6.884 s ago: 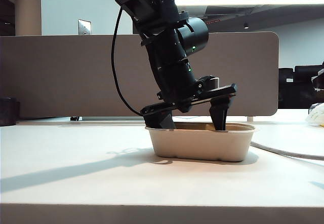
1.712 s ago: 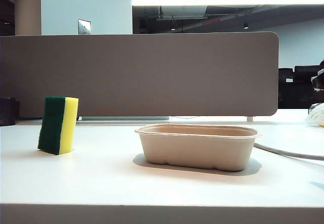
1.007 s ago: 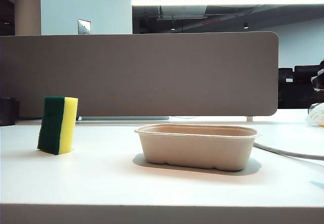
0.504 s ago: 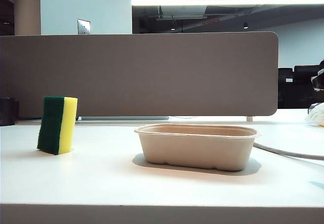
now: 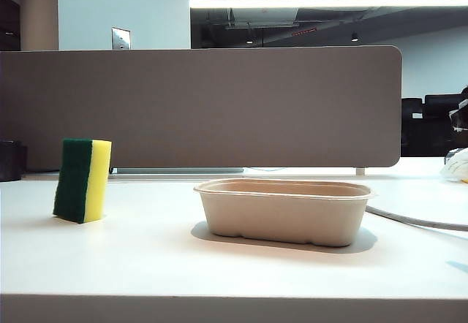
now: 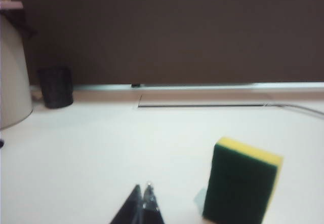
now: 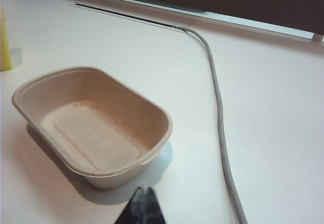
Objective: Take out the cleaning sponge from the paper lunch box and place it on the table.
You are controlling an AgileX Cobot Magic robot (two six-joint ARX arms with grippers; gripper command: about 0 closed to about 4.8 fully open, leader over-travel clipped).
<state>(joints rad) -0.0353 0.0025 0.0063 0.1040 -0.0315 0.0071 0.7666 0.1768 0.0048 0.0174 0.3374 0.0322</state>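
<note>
White table [image 5: 219, 264]: one cleaning sponge [image 5: 82, 180], one paper lunch box [image 5: 284, 210]; left gripper [image 6: 143, 199] and right gripper [image 7: 143, 197] both closed, empty

White table [image 5: 234, 264] w/ grey-brown partition along its back edge, as I see it from my station. On it: cleaning sponge [image 5: 82, 180] upright at left; paper lunch box [image 5: 285, 210] centre-right, well apart; grey cable [image 7: 217, 107] beside box; dark cup [image 6: 55, 86] at back.
</note>
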